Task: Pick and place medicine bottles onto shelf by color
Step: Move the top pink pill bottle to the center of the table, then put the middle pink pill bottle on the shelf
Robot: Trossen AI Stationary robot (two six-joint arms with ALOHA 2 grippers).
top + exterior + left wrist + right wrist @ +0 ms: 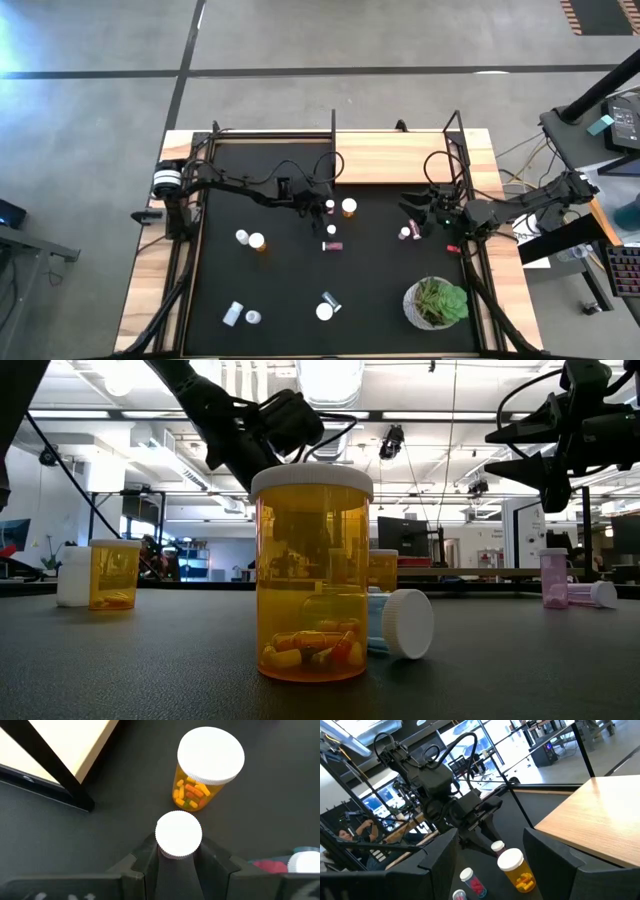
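My left gripper (322,206) stands on the black mat just in front of the light-wood shelf (400,160) and is shut on a small white-capped bottle (178,834). Its body is pink. An orange bottle (205,770) stands upright on its base right beyond it. My right gripper (416,213) is open and empty, raised above the mat (545,450), over a pink bottle (405,233). A pink-red bottle (332,245) lies on its side near the mat's middle. My left gripper has the white-capped bottle between its two fingers (147,860), which lie on either side of the body just below the cap (178,851). The fingers come from above, pointing down. The bottle stands upright. I cannot tell whether its base is on the mat.
A white (242,236) and an orange bottle (258,242) stand at mid left. Two more bottles (240,315) are at the near left. An orange bottle with a lying one (327,306) is near the front. A potted plant (436,302) stands near right. Black shelf posts (333,135) rise at the far side.
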